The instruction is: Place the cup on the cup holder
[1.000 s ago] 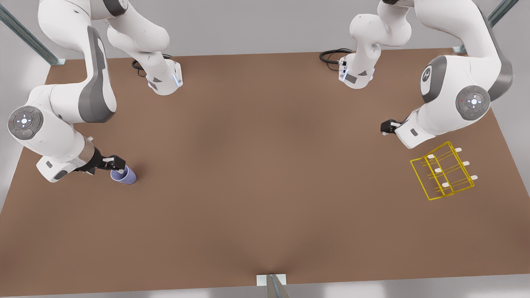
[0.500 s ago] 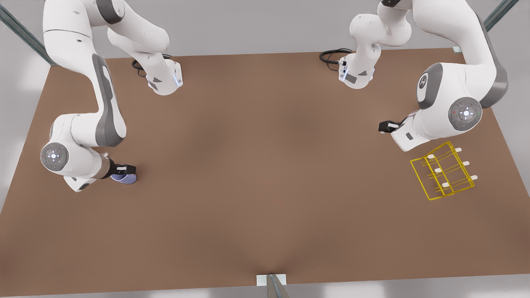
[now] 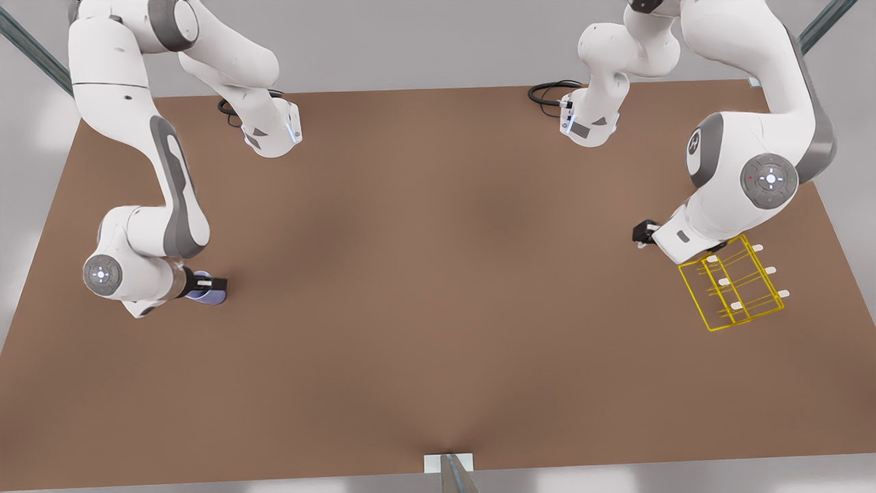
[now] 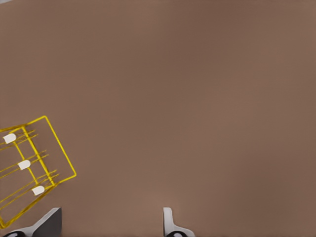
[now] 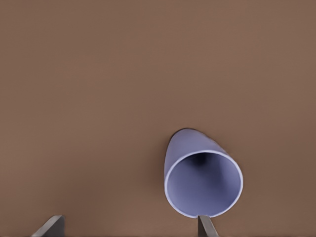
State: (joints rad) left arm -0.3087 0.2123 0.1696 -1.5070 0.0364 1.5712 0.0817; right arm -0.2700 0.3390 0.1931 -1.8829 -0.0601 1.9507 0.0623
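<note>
Our right gripper (image 3: 205,282), fingers wide, has one finger at the cup's rim; closing could tip it. Left gripper (image 3: 642,234), wide, waits at the holder's (image 3: 731,291) 10 o'clock.

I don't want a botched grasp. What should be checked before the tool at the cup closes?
1. Right tool open: ok.
2. Small lavender-blue tapered cup upright, mouth up, on the brown table: ok.
3. Cup centred between the fingers: not ok; it sits at one finger, with the other far off.
4. Fingers low enough along the cup's wall: cannot tell.
5. White-capped prongs of the yellow wire cup holder free: ok.
6. Left tool open, waiting beside the holder: ok.
</note>
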